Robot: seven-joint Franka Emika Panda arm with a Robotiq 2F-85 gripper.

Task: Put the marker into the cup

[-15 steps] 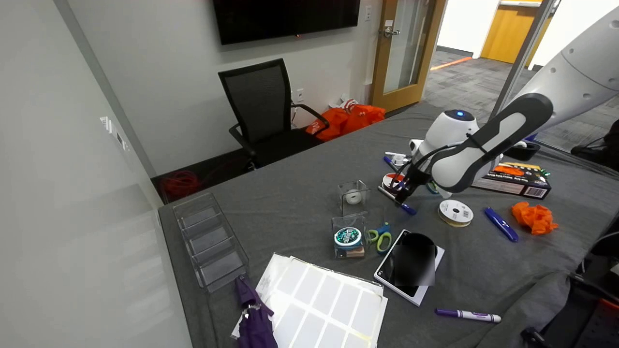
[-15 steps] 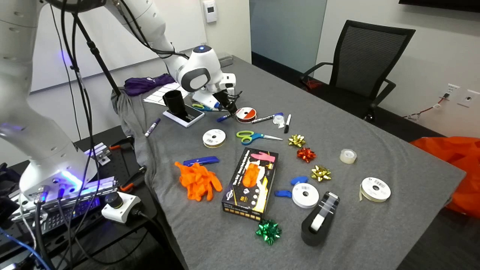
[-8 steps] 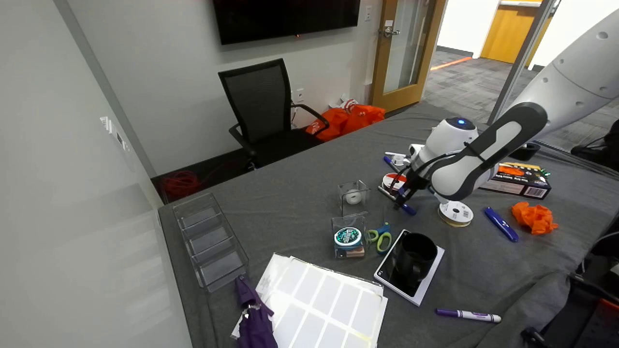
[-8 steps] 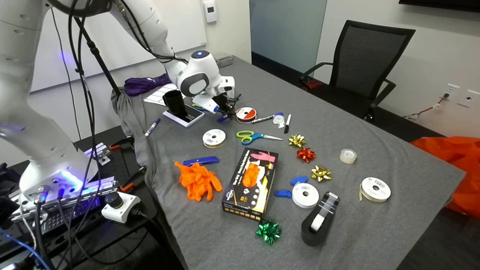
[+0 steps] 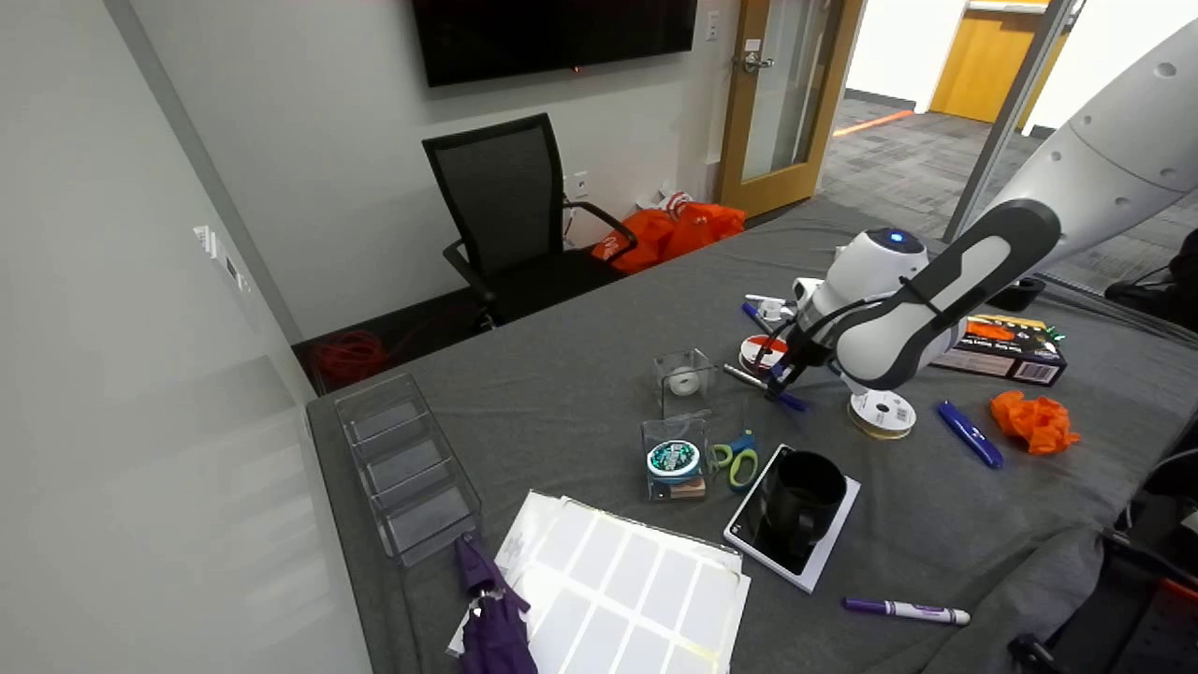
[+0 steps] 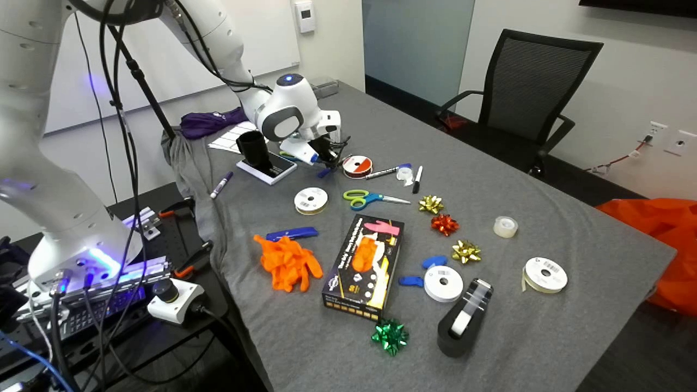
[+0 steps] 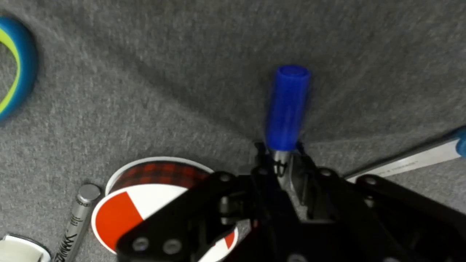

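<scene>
two black fingers (image 7: 262, 160) of the hand (image 7: 281, 151) are clamped on the blue-capped silver marker (image 7: 287, 112).

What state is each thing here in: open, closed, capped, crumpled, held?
Black metal pincer: closed, gripping
Silver marker with blue cap: capped, held
Round black mug: upright
White marker with purple cap: capped
Blue-and-green scissors by the black glove box: blades shut
Orange glove heap: crumpled
Black wall screen: dark

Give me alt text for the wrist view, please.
Black jointed gripper closed on a silver marker with a blue cap, over grey cloth. Lower left, a round spool of red plaid ribbon; right, a silver scissor blade.
</scene>
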